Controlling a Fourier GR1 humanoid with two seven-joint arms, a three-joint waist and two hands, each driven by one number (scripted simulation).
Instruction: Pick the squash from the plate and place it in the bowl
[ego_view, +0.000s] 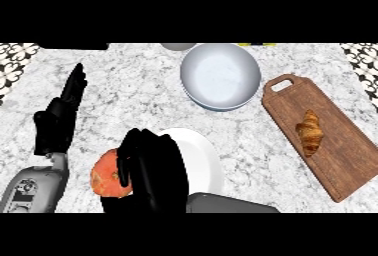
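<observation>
1. The squash (108, 175) sits low and left of centre in the frame: an orange-red, rounded lump with a mottled skin and a small dark spot on its face. Only its left part shows; the rest is hidden behind the black hand over it.
2. The right hand (151, 167) comes up from the bottom edge and covers the squash's right side, its fingers (127, 159) curled over the top of it, so it looks wrapped round the squash, though I cannot see the far side of that hold.
3. The white plate (203, 157) lies just right of that hand, largely covered by it. The squash looks to be at the plate's left edge, but whether it rests on the plate or is lifted off I cannot tell.
4. The bowl (220, 75), pale grey-blue and round, stands in the upper middle, well apart from the squash.
5. The left hand (63, 117) shows at the left side, fingers straight and pressed together pointing up-frame, holding nothing.
6. A wooden cutting board (332, 150) runs down the right side with a croissant (309, 132) lying on it.
7. Everything rests on a grey-white marble counter (140, 90).
</observation>
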